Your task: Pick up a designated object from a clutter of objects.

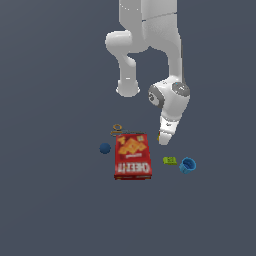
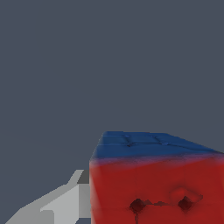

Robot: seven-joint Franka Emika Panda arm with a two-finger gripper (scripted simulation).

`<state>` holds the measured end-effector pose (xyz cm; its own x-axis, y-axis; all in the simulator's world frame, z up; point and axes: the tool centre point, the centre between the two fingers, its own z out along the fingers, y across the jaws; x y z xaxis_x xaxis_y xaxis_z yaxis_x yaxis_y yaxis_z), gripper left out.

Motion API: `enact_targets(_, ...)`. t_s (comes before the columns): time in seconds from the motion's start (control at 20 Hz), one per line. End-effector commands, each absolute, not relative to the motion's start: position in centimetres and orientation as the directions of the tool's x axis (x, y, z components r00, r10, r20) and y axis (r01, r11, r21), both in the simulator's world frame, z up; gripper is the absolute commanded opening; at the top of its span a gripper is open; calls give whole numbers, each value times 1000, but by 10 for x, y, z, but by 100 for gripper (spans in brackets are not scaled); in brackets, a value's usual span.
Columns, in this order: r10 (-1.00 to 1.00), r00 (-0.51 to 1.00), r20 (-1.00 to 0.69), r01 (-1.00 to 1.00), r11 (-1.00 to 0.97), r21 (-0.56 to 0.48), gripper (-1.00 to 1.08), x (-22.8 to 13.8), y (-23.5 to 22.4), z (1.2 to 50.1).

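Note:
The small puzzle cube (image 1: 162, 138) sits just past the far right corner of the red cracker box (image 1: 132, 156), showing a yellow-orange face. My gripper (image 1: 165, 135) is down at the cube, its hand tilted over it. In the wrist view the cube (image 2: 157, 188) fills the near corner with a red and a blue gridded face. One grey finger (image 2: 65, 201) lies flush against the cube's side; the other finger is hidden. The frames do not show whether the jaws are closed on the cube.
A blue ball (image 1: 104, 148) lies on the exterior view's left of the box. A brown ringed item (image 1: 117, 130) lies behind the box. A small green block (image 1: 170, 160) and a blue cup (image 1: 188, 165) lie to the right of the box.

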<state>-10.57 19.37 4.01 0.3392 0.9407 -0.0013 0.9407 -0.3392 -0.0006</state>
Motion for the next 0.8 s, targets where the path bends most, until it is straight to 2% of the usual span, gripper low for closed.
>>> enact_targets(0.0, 941, 339, 0, 941, -339, 1, -100, -101, 194, 47)
enact_targets(0.35, 941, 338, 2, 941, -338, -1, -100, -80, 197, 81)
enact_targets(0.75, 942, 337, 4, 942, -337, -4, -100, -41, 202, 143)
